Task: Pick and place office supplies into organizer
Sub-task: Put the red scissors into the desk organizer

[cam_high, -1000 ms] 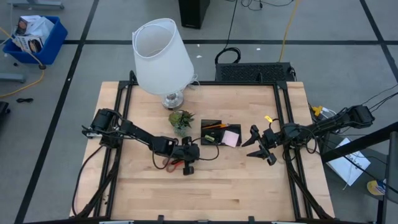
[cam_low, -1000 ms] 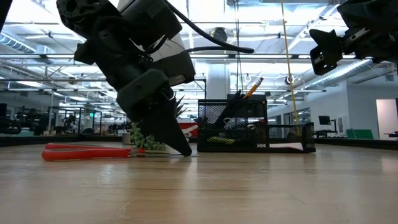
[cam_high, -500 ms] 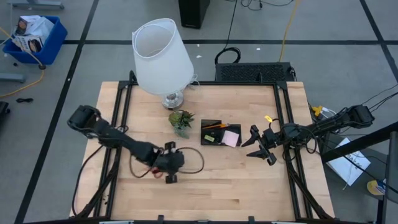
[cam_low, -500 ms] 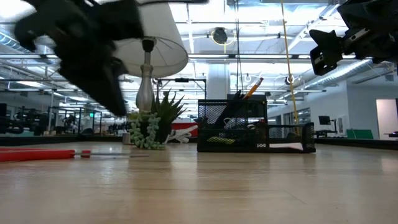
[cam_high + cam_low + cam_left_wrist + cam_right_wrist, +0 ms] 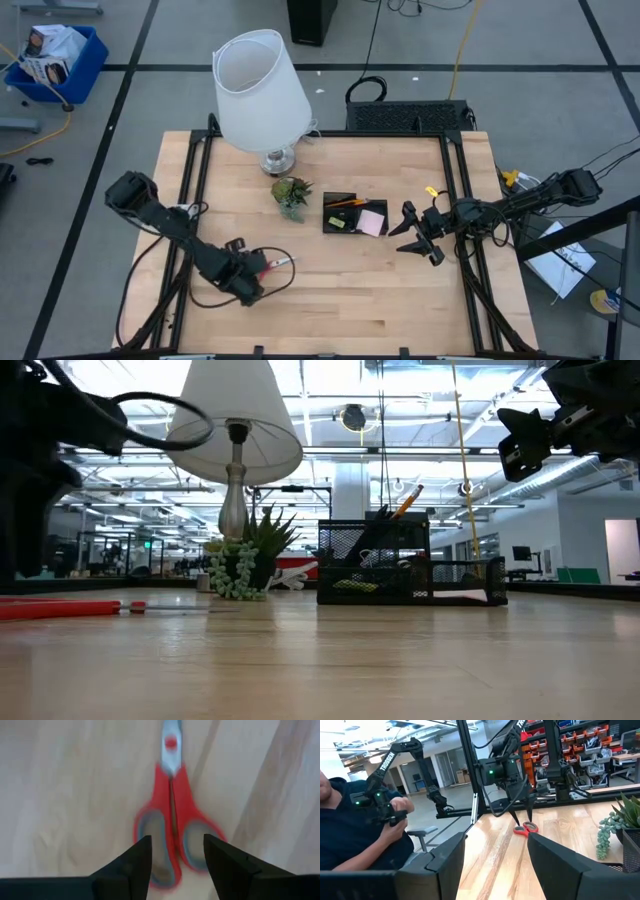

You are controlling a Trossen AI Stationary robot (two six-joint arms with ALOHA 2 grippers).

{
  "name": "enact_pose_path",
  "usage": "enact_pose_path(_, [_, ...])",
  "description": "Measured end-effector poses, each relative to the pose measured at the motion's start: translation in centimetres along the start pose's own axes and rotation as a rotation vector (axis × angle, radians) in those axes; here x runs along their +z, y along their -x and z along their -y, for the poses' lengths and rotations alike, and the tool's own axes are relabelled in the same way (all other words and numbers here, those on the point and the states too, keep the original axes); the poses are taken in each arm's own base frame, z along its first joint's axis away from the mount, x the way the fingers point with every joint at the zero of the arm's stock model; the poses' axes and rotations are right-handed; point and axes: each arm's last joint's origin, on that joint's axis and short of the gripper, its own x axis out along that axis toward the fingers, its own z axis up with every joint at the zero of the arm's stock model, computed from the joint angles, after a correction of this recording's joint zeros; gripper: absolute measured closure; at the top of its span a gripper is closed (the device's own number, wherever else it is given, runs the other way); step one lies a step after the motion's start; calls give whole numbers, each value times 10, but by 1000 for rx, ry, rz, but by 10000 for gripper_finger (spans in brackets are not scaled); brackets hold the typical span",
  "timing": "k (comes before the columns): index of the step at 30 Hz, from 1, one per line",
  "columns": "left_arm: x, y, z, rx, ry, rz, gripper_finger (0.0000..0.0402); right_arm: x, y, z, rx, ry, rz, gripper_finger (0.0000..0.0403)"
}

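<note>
The red-handled scissors (image 5: 272, 265) lie flat on the wooden table left of centre, blades toward the organizer; they also show in the low view (image 5: 60, 608). My left gripper (image 5: 175, 845) hangs open just above their handle loops (image 5: 172, 835), fingers pointing down and touching nothing (image 5: 521, 817). The black organizer (image 5: 355, 217) stands mid-table and holds a pink pad (image 5: 372, 221) and an orange pen (image 5: 345, 203). My right gripper (image 5: 410, 235) waits open, raised, right of the organizer.
A white-shaded lamp (image 5: 260, 90) stands at the far left, with a small green plant (image 5: 291, 193) between it and the organizer. A person (image 5: 350, 830) sits beyond the table's near side. Bare wood lies along the near edge.
My left gripper has gone from beside the organizer toward the table's left and near edges, rising and tipping to point more steeply down. The scissors slid a little toward the left edge with it, then stayed flat on the table.
</note>
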Motion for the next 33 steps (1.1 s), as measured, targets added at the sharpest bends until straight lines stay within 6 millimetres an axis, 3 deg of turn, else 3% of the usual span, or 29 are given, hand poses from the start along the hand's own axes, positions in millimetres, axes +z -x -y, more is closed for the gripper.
enact_pose_path(8, [-12, 3, 5, -9, 13, -42, 217, 0, 0, 0, 0, 0, 0, 191])
enact_pose_path(17, [-19, -11, 4, -71, 100, -72, 217, 0, 0, 0, 0, 0, 0, 191])
enact_pose_path(33, [-26, -8, 12, -97, -50, -21, 218, 0, 0, 0, 0, 0, 0, 191])
